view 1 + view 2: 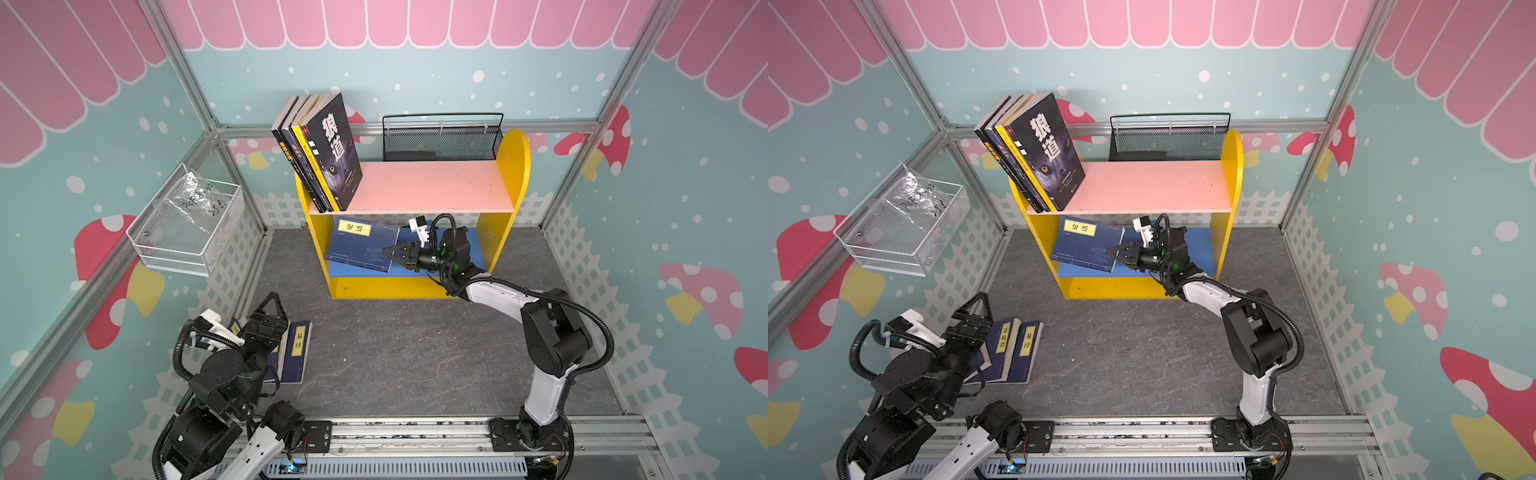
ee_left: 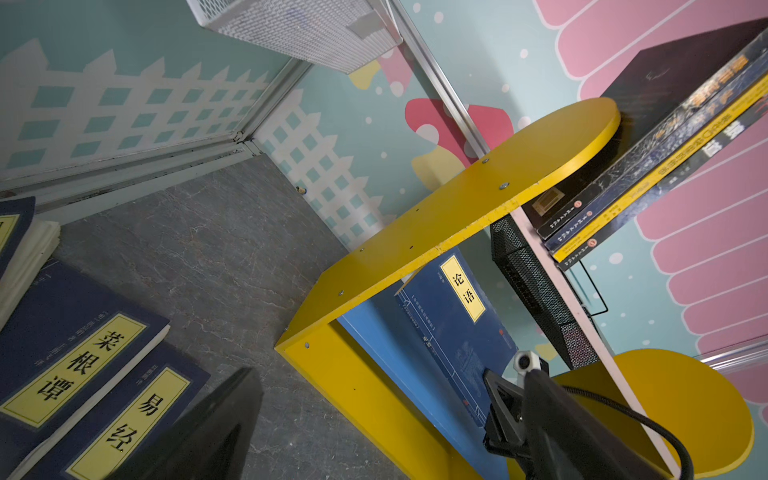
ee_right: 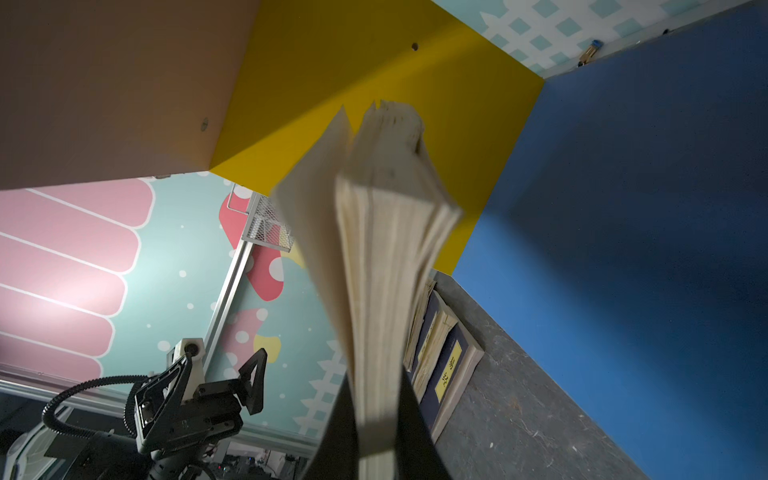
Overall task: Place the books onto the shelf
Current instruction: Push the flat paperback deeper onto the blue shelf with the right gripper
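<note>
Navy with a yellow label, one book was clamped at its page edge by the right gripper and held tilted over the left of the shelf's blue lower board. It would best be laid flat on the blue board before release. The left gripper was spread wide above the navy books lying near left.
</note>
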`<state>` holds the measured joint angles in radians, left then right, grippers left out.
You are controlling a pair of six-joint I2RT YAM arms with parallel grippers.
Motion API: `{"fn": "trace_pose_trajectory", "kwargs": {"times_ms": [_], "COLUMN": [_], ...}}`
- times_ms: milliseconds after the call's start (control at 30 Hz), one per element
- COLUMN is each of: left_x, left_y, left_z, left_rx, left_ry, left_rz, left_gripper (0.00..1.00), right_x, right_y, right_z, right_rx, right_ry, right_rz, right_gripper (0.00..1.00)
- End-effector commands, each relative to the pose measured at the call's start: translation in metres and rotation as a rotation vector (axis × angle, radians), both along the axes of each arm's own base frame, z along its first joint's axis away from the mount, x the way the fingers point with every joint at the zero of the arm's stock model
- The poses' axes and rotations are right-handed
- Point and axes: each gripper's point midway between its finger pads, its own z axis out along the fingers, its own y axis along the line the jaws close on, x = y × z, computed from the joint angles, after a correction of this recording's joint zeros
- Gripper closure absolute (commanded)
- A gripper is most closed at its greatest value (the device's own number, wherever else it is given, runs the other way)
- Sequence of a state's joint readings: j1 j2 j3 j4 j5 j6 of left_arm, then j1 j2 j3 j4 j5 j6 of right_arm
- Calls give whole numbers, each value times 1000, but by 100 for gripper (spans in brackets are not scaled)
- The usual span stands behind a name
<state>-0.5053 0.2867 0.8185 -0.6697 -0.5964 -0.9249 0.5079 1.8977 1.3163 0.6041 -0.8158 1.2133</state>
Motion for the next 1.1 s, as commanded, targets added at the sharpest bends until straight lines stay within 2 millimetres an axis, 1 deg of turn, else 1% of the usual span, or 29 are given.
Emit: {"fn": "trace_pose_trajectory", "kwargs": {"times_ms": [0,133,200,433,533,667,967,1067], "left_x": [4,3,3,5,5,4,6,4], "left_y": [-8,-7,-5,-5,-5,-4,-5,-4], "left_z": [-18,-21,-22,-29,-29,-30,-33,-33], "left_rx": [41,41,40,38,37,38,31,29], "left_ry": [61,61,62,76,76,75,83,79], "left_rz": [-39,-32,-22,-15,-13,-9,-10,-7], "left_gripper": [1,1,1,0,0,0,0,0], "right_x": [11,22,27,39,41,41,43,38], "right_y": [3,1,2,8,11,11,13,12], "right_z": [-31,-37,-39,-52,-56,-56,-51,-50], "right_rx": [-80,-86,-105,-127,-125,-125,-109,-104], "right_ry": [61,75,53,53,60,63,54,54], "right_rz": [41,49,54,76,91,90,116,144], "right_gripper": [91,90,90,88,88,88,88,88]}}
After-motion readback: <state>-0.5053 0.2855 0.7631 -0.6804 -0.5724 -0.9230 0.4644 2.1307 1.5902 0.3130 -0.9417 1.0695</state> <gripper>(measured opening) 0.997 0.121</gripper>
